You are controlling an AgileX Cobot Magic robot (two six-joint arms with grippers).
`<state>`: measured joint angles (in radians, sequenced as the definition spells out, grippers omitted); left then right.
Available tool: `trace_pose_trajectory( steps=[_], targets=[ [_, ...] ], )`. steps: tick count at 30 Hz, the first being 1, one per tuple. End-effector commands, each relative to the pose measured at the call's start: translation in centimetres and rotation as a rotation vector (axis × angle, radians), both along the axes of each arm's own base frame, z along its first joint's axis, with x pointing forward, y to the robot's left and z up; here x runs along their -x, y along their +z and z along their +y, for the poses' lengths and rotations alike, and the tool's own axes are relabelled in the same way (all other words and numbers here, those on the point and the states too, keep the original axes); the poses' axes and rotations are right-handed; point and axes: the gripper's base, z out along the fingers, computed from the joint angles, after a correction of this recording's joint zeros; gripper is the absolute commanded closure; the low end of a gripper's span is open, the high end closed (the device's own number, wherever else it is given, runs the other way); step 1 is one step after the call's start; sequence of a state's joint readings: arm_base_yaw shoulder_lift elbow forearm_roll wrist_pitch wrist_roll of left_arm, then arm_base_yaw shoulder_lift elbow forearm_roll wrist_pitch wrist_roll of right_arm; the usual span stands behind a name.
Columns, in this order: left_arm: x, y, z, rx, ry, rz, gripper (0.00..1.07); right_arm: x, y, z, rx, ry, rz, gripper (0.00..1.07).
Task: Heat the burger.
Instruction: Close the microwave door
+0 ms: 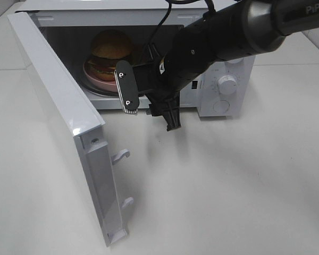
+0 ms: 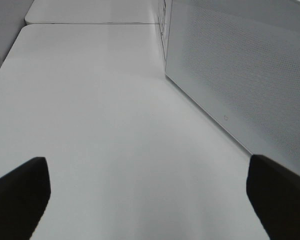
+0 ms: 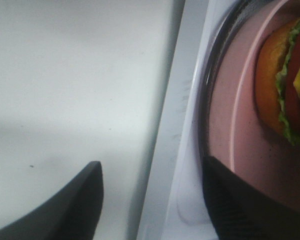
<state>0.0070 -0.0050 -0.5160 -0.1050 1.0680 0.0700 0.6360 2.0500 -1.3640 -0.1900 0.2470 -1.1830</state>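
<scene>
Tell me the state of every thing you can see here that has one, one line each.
microwave door: swung wide open
pink plate: inside the microwave, carrying the burger
burger: upright on the plate, layers stacked
right gripper: jaws open, empty, at the microwave's opening
left gripper: jaws open, empty, over the table beside the door

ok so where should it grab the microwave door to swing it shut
Take the microwave door at its free end, near the latch hooks, farthest from the hinge, where it should swing easiest. It stands wide open with its inner face toward the cavity, so come from the outer-face side, where the open left gripper sits, keeping clear of the hooks.
</scene>
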Motion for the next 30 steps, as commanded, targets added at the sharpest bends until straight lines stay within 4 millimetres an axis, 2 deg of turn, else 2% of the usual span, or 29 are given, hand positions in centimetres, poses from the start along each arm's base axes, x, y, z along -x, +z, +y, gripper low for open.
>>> trace_pose_trajectory(
  steps=[1,9,16,18,21,23,24,26,28,29,30],
  targets=[
    [0.0,0.0,0.0,0.006,0.005,-0.002,0.07,1.4,1.2,-0.9,-0.018,0.002,-0.014,0.44],
    [0.0,0.0,0.0,0.006,0.005,-0.002,0.07,4.0,2.9,-2.8,-0.045,-0.028,-0.009,0.37],
    [0.0,0.0,0.0,0.006,0.005,-0.002,0.07,5.8,4.4,-4.2,-0.130,-0.128,0.010,0.36],
    [0.0,0.0,0.0,0.006,0.005,-0.002,0.07,7.0,5.5,-5.0,-0.216,-0.239,0.043,0.30],
    [0.0,0.0,0.0,0.006,0.005,-0.002,0.07,7.2,5.7,-5.2,-0.237,-0.268,0.052,0.28],
    [0.0,0.0,0.0,0.006,0.005,-0.002,0.07,7.9,6.5,-5.8,-0.282,-0.351,0.083,0.23],
    [0.0,0.0,0.0,0.006,0.005,-0.002,0.07,7.9,6.5,-5.8,-0.282,-0.351,0.083,0.23],
    [0.0,0.0,0.0,0.006,0.005,-0.002,0.07,8.5,7.4,-7.1,-0.315,-0.484,0.136,0.23],
    [0.0,0.0,0.0,0.006,0.005,-0.002,0.07,8.5,7.6,-7.5,-0.318,-0.527,0.154,0.23],
    [0.0,0.0,0.0,0.006,0.005,-0.002,0.07,8.7,8.0,-8.5,-0.323,-0.608,0.182,0.24],
    [0.0,0.0,0.0,0.006,0.005,-0.002,0.07,8.7,8.0,-8.5,-0.323,-0.608,0.182,0.24]
  ],
)
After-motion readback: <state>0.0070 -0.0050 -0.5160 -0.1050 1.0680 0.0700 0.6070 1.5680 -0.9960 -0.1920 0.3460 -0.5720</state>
